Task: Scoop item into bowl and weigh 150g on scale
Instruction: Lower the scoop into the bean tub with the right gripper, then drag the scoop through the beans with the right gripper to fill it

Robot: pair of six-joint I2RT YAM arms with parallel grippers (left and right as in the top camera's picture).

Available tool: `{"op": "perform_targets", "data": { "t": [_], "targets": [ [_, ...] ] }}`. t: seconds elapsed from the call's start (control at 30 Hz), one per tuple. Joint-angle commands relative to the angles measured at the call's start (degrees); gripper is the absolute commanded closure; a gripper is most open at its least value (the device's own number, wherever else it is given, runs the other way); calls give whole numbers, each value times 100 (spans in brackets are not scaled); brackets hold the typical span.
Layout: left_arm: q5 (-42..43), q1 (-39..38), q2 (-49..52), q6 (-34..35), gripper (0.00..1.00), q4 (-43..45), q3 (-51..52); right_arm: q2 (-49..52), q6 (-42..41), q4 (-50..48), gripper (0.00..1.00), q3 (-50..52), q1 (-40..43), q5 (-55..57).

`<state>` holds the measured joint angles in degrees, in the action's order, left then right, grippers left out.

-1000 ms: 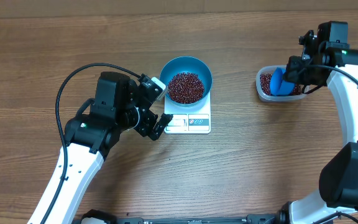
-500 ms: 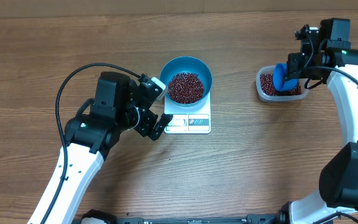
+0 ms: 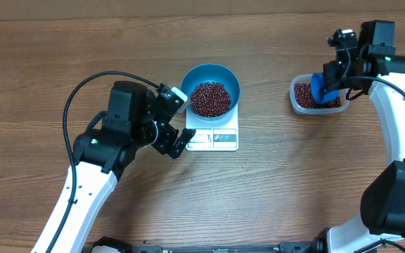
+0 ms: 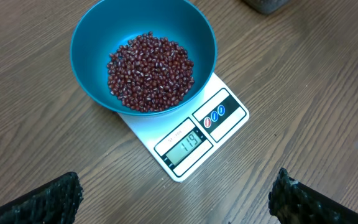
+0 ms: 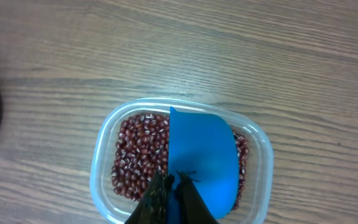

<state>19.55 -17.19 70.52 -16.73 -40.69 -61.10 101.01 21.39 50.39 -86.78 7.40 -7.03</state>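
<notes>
**Right gripper [image 5: 173,196] clamping the blue scoop [image 5: 204,155] over the tub [image 5: 98,168]**

Right gripper is pinching the scoop's handle end between tightly closed fingers. From the wrist view we're looking straight down on the scoop's blue blade, which is covering the right half of the clear plastic tub. Red-brown beans [image 5: 138,155] are filling the tub's left side and peeking out past the scoop's right edge. We're not able to tell whether the scoop is touching those beans or just hanging over them. In the overhead view the tub is sitting on the wooden table [image 3: 294,190] off to the right, well apart from the scale [image 4: 225,127].

Left gripper [image 3: 178,121] is gaping wide and gripping nothing. It's hovering just beside the scale's left edge, and its two dark fingertips [image 4: 48,199] are poking into the bottom corners of its own wrist view.

The white scale is sitting near the middle of the table, and the teal bowl [image 4: 86,37] is resting on top of it, spilling over the platform's far edges and leaving the display and buttons uncovered. A loose heap of beans is lying in the bottom of the bowl, and the display [image 4: 185,144] is showing 119.
</notes>
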Motion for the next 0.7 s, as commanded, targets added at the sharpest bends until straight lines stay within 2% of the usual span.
{"op": "perform_targets", "data": {
  "t": [0.0, 0.47, 0.67],
  "targets": [
    [103, 24, 35, -87, 1, 20, 55, -199, 251, 2, 96, -92, -175, -13],
    [103, 24, 35, -87, 0, 20, 55, -199, 155, 306, 96, -74, -472, -83],
    [103, 24, 35, -87, 0, 20, 55, -199, -66, 326, 96, -66, -472, -570]
  ]
}}
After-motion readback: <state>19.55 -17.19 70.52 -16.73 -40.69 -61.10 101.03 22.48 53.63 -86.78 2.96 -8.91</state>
